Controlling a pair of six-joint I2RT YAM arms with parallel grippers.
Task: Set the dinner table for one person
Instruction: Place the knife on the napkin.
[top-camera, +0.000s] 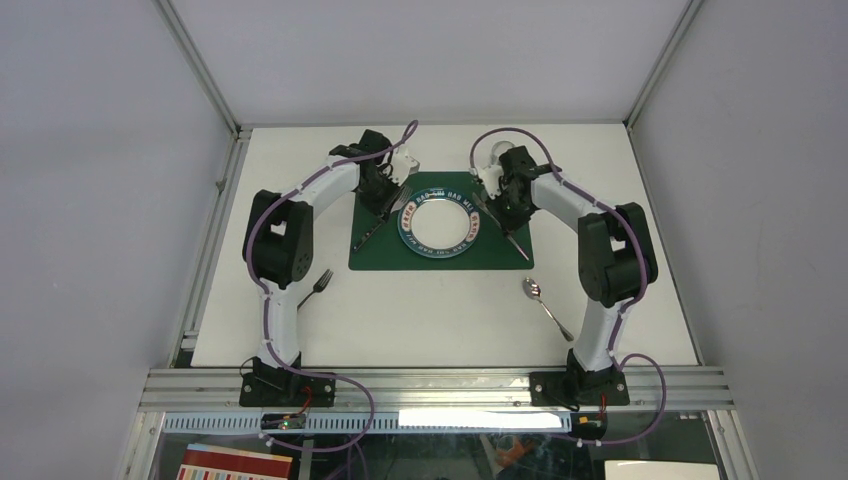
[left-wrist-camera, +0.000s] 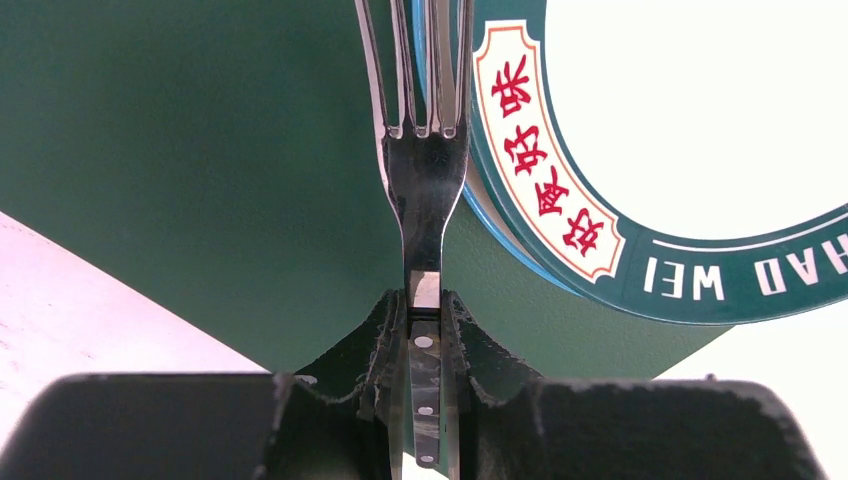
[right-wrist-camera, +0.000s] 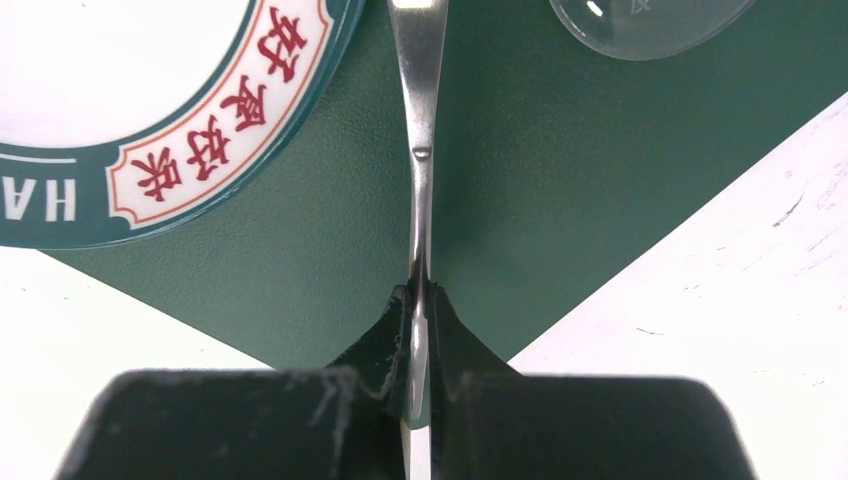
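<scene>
Overhead, the dinner table (top-camera: 440, 320) lies beneath both claws. The left gripper (top-camera: 383, 210) pinches a fork (top-camera: 372, 232) above the placemat (top-camera: 370, 258), with the plate (top-camera: 440, 246) just to its right. The right gripper (top-camera: 508, 215) is just right of the plate. A loose fork (top-camera: 320, 285) and a spoon (top-camera: 542, 300), behind the claws toward the bases, show only in this view.

Left wrist: jaws clamp the fork's handle, tines ahead.

Right wrist: jaws pressed on a thin metal utensil (right-wrist-camera: 418, 90); clear glass (right-wrist-camera: 640, 20) ahead-right.
</scene>
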